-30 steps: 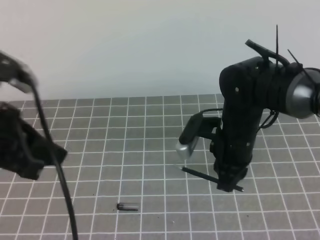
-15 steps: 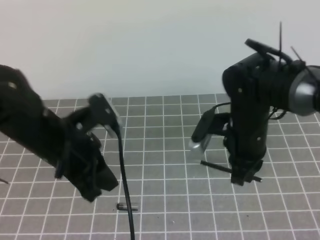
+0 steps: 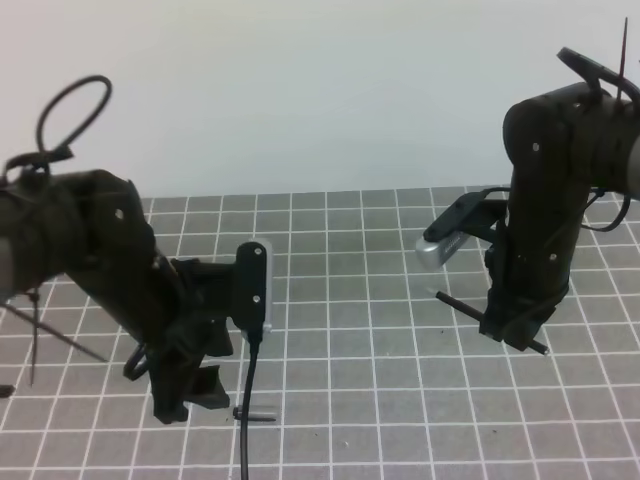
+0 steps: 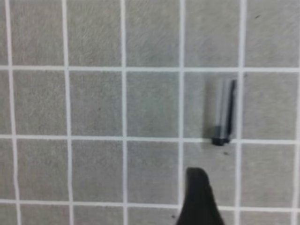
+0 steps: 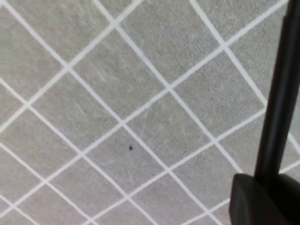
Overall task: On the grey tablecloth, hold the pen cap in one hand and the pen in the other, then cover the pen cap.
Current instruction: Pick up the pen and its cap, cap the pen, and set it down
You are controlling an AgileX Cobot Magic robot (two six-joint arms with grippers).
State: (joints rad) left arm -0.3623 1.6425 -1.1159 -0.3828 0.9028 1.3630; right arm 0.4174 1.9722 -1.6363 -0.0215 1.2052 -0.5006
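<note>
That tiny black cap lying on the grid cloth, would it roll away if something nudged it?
Probably a little: the pen cap is a round tube lying on its side. Its thin clip would likely stop a full roll. Being so small, it probably skids easily on the flat grey tablecloth.

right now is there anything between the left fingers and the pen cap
Nothing. In the left wrist view only bare grey tablecloth separates the visible fingertip from the pen cap, which lies flat just ahead, untouched.

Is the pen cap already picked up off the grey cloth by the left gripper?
No, the pen cap lies flat on the grey tablecloth, with no finger touching it in the left wrist view.
</note>
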